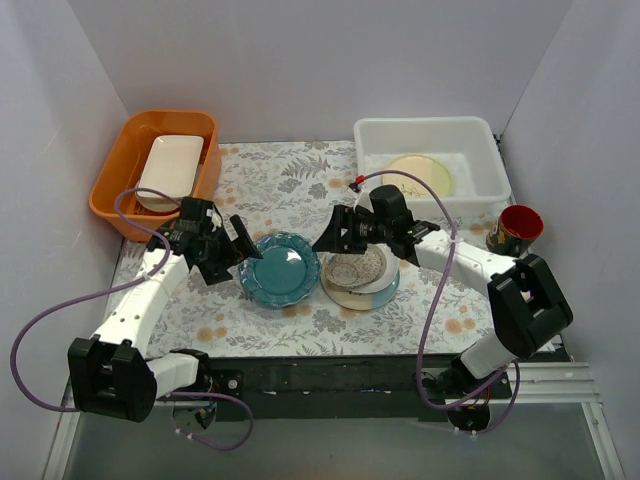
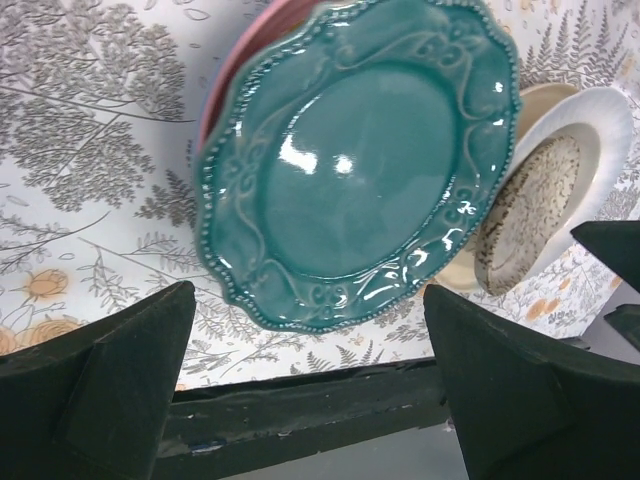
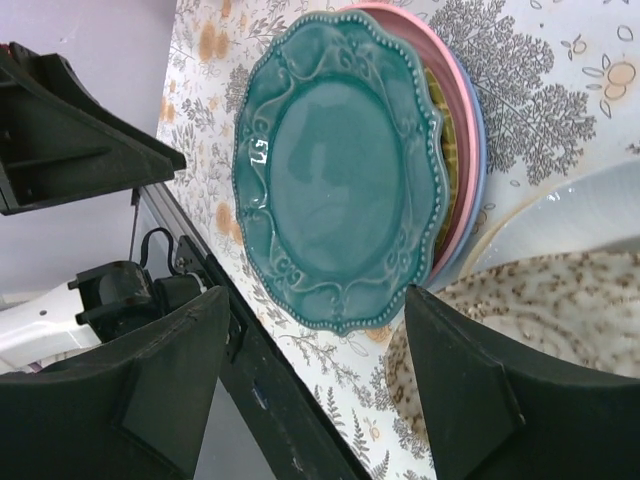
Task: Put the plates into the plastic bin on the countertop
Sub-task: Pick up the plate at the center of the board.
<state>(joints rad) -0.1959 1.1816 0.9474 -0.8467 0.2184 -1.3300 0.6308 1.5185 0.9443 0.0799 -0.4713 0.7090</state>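
Note:
A teal scalloped plate (image 1: 280, 268) tops a stack on the leaf-print countertop (image 1: 270, 180). The right wrist view shows pink (image 3: 455, 90), yellow-green and light blue plates under the teal plate (image 3: 335, 170). Just right of it is a second stack, topped by a speckled plate (image 1: 357, 268). The white plastic bin (image 1: 475, 135) stands at the back right with a cream plate (image 1: 420, 172) inside. My left gripper (image 1: 240, 248) hovers open at the teal plate's left edge. My right gripper (image 1: 335, 235) hangs open between the two stacks, holding nothing.
An orange tub (image 1: 120, 165) holding a white rectangular dish (image 1: 170, 165) sits at the back left. A red cup (image 1: 518, 228) stands right of the bin's front corner. White walls close in three sides. The table's black front edge (image 2: 300, 410) lies just below the plates.

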